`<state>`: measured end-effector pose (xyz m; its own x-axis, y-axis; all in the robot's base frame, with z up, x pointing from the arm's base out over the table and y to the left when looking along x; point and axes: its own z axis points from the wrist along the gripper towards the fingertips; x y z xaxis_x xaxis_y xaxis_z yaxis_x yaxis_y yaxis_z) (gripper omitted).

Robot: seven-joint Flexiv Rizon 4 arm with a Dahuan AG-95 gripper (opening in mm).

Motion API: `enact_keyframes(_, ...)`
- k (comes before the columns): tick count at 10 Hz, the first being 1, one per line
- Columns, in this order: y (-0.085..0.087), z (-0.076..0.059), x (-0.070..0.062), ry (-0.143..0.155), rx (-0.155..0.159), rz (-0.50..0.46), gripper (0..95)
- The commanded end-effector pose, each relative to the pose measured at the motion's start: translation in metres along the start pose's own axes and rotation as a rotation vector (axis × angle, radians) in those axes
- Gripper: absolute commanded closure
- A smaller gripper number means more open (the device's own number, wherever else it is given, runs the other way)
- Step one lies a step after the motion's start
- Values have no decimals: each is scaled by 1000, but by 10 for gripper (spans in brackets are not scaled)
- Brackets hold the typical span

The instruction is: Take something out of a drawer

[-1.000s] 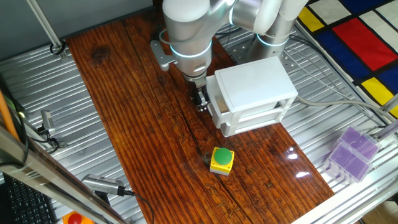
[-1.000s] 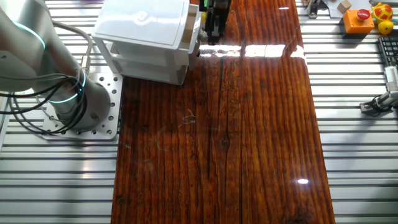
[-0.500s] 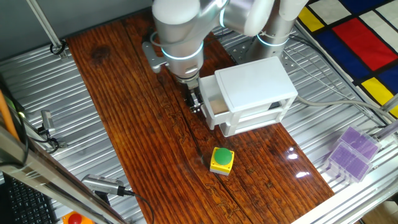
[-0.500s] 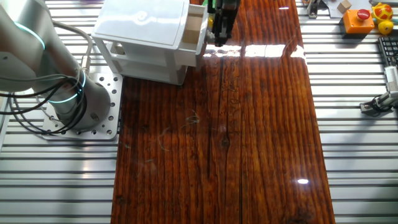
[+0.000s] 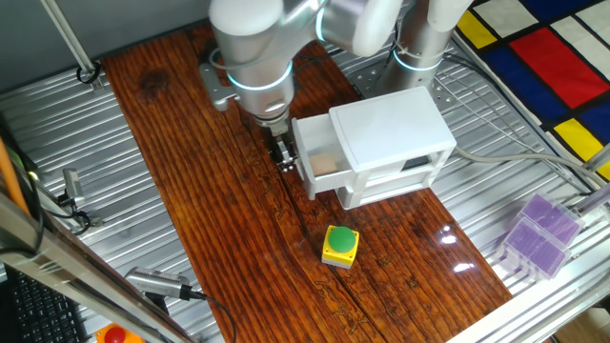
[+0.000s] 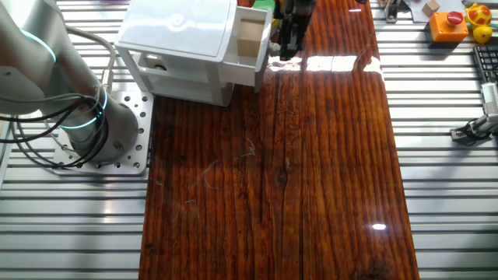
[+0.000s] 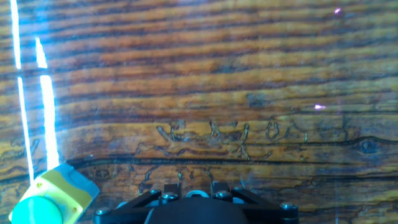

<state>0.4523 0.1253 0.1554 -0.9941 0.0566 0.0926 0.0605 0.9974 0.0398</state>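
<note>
The upper white drawer stands pulled partly out of the white cabinet toward the left. Inside it lies something small and tan, the wood-coloured cube, also visible in the other fixed view as a tan cube in the drawer. My gripper points down in front of the drawer, shut on its small round knob. In the hand view the gripper shows only its two black fingertips at the bottom edge, with the knob between them.
A yellow box with a green button sits on the wooden board in front of the cabinet and shows at the hand view's lower left. The lower drawer is closed. A purple rack lies on the right.
My gripper has moved left with the knob, and the upper drawer has slid out further, so the tan cube inside it now shows.
</note>
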Motion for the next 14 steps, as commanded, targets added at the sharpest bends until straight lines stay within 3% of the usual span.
enact_keyframes(1,-1,0,-1,0,2,1,950)
enact_keyframes(12,-1,0,-9,1,7,2,950)
enact_keyframes(13,-1,0,-9,-5,6,-6,760)
enact_keyframes(14,-1,0,-9,-5,6,-6,760)
